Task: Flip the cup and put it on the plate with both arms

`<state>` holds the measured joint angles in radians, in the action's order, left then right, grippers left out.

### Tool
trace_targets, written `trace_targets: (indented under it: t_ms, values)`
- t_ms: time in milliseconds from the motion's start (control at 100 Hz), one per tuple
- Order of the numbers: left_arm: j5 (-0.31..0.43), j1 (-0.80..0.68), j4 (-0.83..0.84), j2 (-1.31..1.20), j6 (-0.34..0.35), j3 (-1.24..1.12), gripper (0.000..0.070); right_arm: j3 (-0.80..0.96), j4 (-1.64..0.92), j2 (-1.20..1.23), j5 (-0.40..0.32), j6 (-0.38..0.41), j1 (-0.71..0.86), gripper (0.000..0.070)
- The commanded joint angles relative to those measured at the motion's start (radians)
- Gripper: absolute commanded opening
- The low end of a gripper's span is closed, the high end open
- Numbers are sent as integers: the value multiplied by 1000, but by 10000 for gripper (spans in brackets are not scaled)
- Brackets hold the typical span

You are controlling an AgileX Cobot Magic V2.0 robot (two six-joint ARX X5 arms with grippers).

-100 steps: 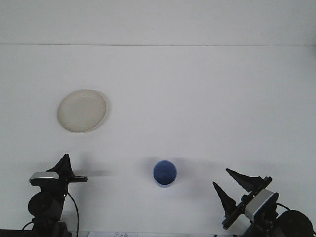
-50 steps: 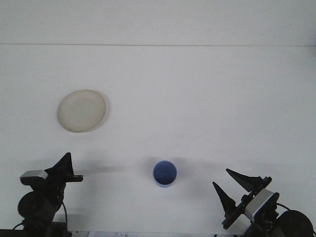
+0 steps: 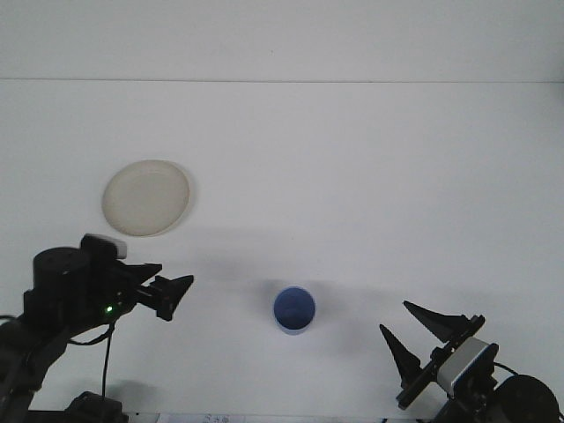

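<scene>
one blue cup (image 3: 293, 309), one plate (image 3: 146, 197), two grippers; left gripper (image 3: 173, 294) open.

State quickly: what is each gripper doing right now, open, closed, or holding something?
Left gripper: open, holding nothing.
Right gripper: open, holding nothing.

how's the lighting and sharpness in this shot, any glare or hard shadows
Front view: even, bright light, no glare; the white table looks nearly washed out. Soft, faint shadows sit beside the blue cup and plate. The image is slightly soft and grainy; the left gripper looks a little blurred.
</scene>
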<state>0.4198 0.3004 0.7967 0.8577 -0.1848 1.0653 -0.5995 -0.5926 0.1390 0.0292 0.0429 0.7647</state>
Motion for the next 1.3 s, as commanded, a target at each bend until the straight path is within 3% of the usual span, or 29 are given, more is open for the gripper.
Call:
trace_targets:
  t_ms: [0,130,470,860,960,1030,1230,1290]
  values:
    - [3,79,17,93,18,62,581,-8,10,-2,-3,13,8,382]
    - [-29,214,5,229,17,135,529,-8,10,-2,-3,13,8,382]
    - [-137,476,-70,569,31,269,532,-8,9,-2,-3,13,8,382]
    - [-270,572,-79,789,69,306,531,-8,10,-2,-3,13,8,382]
    - [-274,573,-83,817,69,306,521,-8,10,-2,-3,13,8,382]
    - [-274,573,-84,832,69,306,420,-8,10,-2,-3,13,8,383]
    - [-274,576,-70,843,85,306,0,-8,10,-2,-3,13,8,382]
    - [-274,577,-58,843,95,309,10,-8,10,-2,-3,13,8,382]
